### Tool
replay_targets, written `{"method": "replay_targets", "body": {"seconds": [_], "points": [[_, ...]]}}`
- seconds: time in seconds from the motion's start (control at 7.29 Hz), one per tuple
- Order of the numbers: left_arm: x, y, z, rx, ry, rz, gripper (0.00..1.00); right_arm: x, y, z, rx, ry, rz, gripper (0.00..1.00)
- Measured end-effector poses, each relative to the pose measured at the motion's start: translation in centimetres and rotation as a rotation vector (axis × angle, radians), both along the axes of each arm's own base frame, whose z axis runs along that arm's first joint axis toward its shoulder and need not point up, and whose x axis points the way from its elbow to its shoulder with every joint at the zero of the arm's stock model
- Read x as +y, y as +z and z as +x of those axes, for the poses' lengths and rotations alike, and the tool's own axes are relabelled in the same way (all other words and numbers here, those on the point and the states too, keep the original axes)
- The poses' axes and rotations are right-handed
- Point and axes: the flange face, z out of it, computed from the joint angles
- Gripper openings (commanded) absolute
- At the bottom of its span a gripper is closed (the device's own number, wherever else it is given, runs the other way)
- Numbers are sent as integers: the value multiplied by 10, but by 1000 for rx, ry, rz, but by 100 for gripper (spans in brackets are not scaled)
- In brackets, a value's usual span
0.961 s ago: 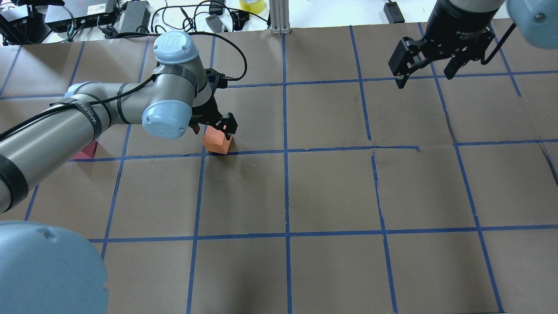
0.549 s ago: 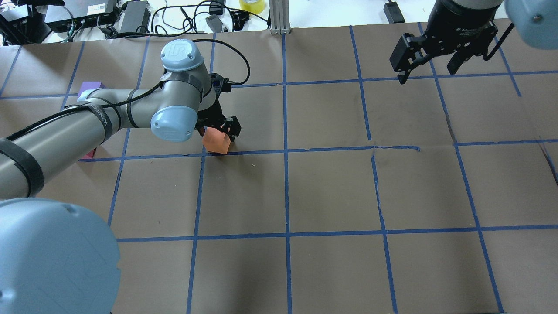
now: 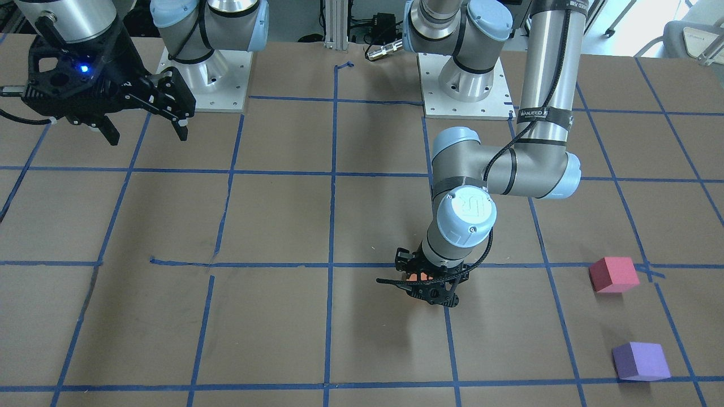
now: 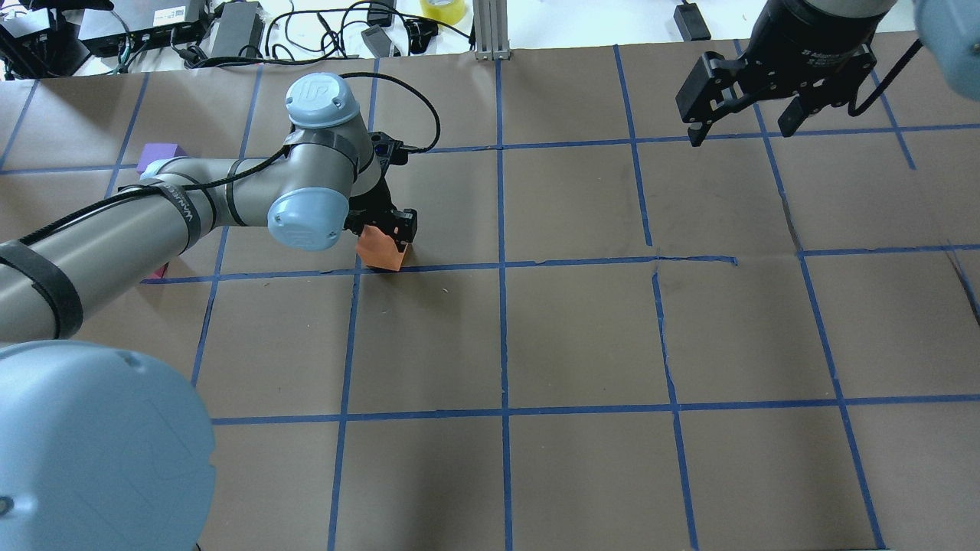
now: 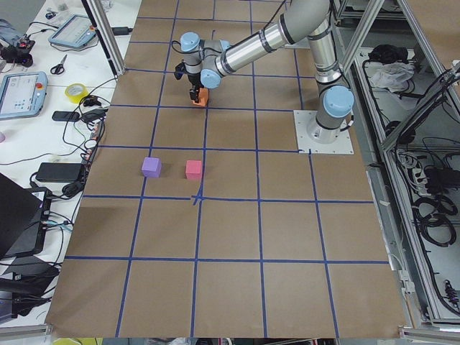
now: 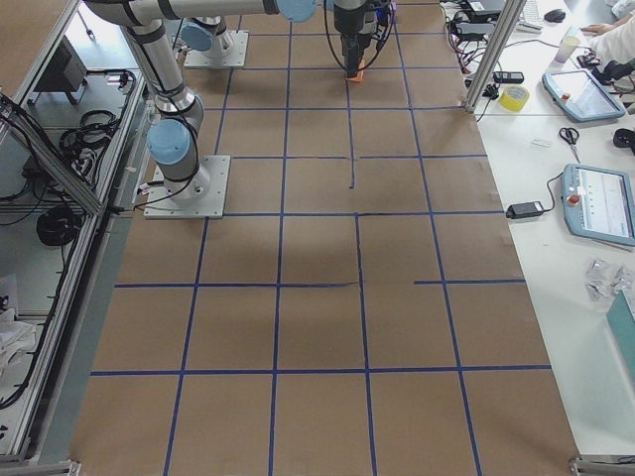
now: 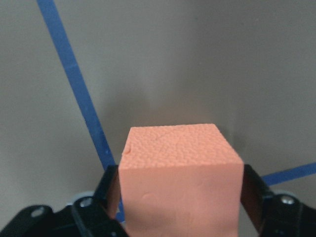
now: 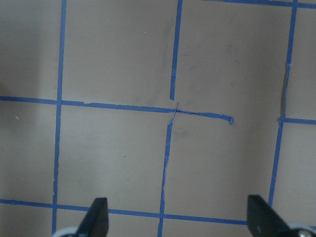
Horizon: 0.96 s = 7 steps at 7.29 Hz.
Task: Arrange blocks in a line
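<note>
The orange block [image 4: 379, 251] sits on the brown paper by a blue tape crossing. My left gripper [image 4: 380, 229] is down over it, and in the left wrist view the block [image 7: 180, 168] fills the space between both fingers [image 7: 111, 190], which are closing in on its sides. The front view shows only a sliver of orange [image 3: 419, 276] under the gripper [image 3: 427, 282]. The reddish-pink block [image 3: 613, 274] and the purple block [image 3: 640, 360] lie apart at the robot's far left. My right gripper [image 4: 741, 134] is open and empty, high over the far right of the table.
Blue tape lines [image 4: 501, 264] divide the brown paper into large squares. Cables, power bricks and a tape roll [image 4: 442, 9] lie beyond the far edge. The robot bases [image 3: 464, 85] stand at the near edge. The purple block [image 4: 159, 151] shows beside my left arm.
My left arm has swung so that the purple block now shows, and the gripper has lowered and begun to close around the orange block. My right gripper has drifted slightly.
</note>
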Motion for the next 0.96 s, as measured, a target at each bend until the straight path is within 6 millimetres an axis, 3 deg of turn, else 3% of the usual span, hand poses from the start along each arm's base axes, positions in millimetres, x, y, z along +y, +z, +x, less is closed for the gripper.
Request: {"method": "replay_targets", "body": {"seconds": [0.14,0.27,0.41,0.55,0.96], "points": [[-1,6,0,-1,1,-11,13,8,-1,0,3,-3,5,100],[-2,18,1,-7,5,-34,2,14,-3,-1,12,-4,11,100],[-11,33,11,-13,22,-66,0,20,-4,-1,21,-5,13,100],[-29,46,40,-14,68,-96,0,24,-5,-2,41,-3,15,100],[-71,63,161,-57,147,-140,0,27,-9,2,68,17,23,100]]}}
